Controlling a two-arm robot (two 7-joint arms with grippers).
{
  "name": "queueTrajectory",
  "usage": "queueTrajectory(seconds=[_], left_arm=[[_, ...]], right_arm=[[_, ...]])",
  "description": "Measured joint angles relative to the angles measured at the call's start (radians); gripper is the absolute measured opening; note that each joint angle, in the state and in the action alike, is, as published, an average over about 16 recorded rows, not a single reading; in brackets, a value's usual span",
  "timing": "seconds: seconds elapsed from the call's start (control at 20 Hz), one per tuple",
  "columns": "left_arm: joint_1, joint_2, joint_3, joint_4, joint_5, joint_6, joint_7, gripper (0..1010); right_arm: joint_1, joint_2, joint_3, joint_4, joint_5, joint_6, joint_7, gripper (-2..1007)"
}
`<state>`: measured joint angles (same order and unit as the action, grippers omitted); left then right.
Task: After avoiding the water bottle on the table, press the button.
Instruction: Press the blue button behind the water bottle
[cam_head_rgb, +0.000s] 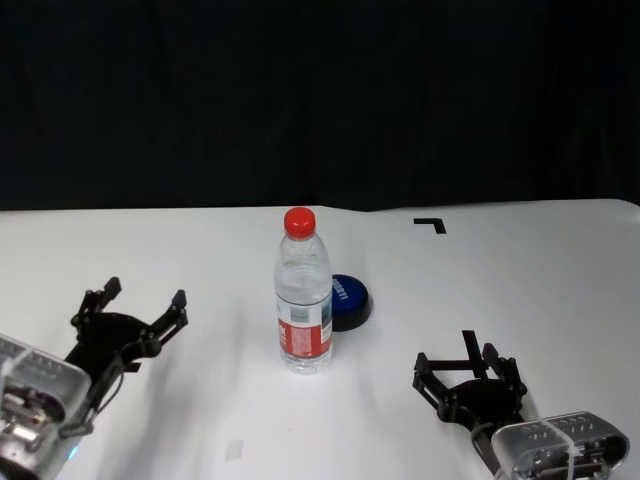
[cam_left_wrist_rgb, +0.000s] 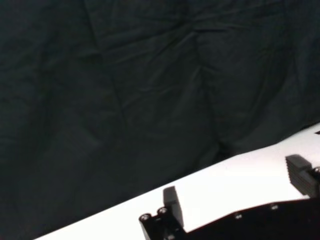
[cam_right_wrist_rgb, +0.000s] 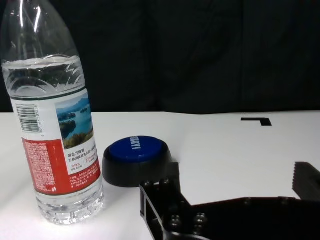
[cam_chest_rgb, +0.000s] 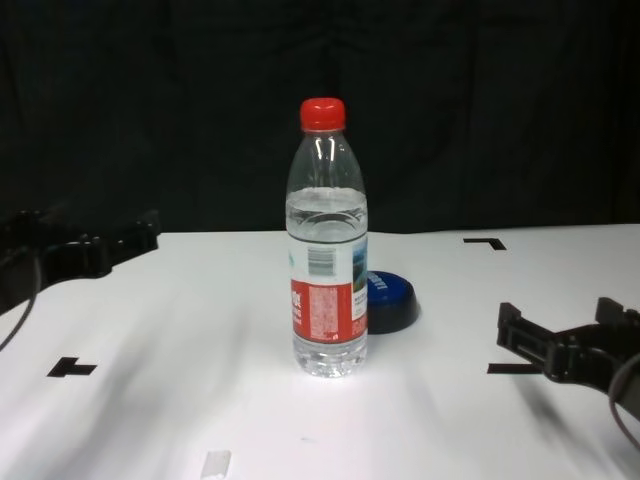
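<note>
The water bottle (cam_head_rgb: 303, 300) stands upright at the middle of the white table (cam_head_rgb: 520, 290), clear with a red cap and red label. Right behind it, slightly to the right, sits the low dark blue button (cam_head_rgb: 351, 301), partly hidden by the bottle. My right gripper (cam_head_rgb: 455, 362) hovers open over the near right of the table, right of and nearer than both. In the right wrist view the button (cam_right_wrist_rgb: 135, 159) is ahead and to the left of its fingers, with the bottle (cam_right_wrist_rgb: 55, 145) beside it. My left gripper (cam_head_rgb: 143, 297) hovers open at the near left, far from both.
A black corner mark (cam_head_rgb: 432, 224) lies at the table's far right, and another black mark (cam_chest_rgb: 72, 368) at the near left. A small white tape piece (cam_head_rgb: 234, 451) lies near the front edge. A black curtain (cam_head_rgb: 320, 100) closes the background.
</note>
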<state>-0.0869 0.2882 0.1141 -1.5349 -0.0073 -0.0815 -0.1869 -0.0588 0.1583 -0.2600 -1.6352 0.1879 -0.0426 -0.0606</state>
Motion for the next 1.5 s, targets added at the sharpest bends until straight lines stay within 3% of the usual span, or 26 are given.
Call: queueTrajectory(seconds=[0.7, 1.5], left_arm=[[0.049, -0.030, -0.058, -0.021, 0.025, -0.002, 0.030, 1009], [0.091, -0.070, -0.070, -0.035, 0.040, 0.000, 0.051, 1010]], right_arm=[[0.000, 0.000, 0.000, 0.000, 0.000, 0.000, 0.000, 1003], [0.000, 0.000, 0.000, 0.000, 0.000, 0.000, 0.000, 1002]])
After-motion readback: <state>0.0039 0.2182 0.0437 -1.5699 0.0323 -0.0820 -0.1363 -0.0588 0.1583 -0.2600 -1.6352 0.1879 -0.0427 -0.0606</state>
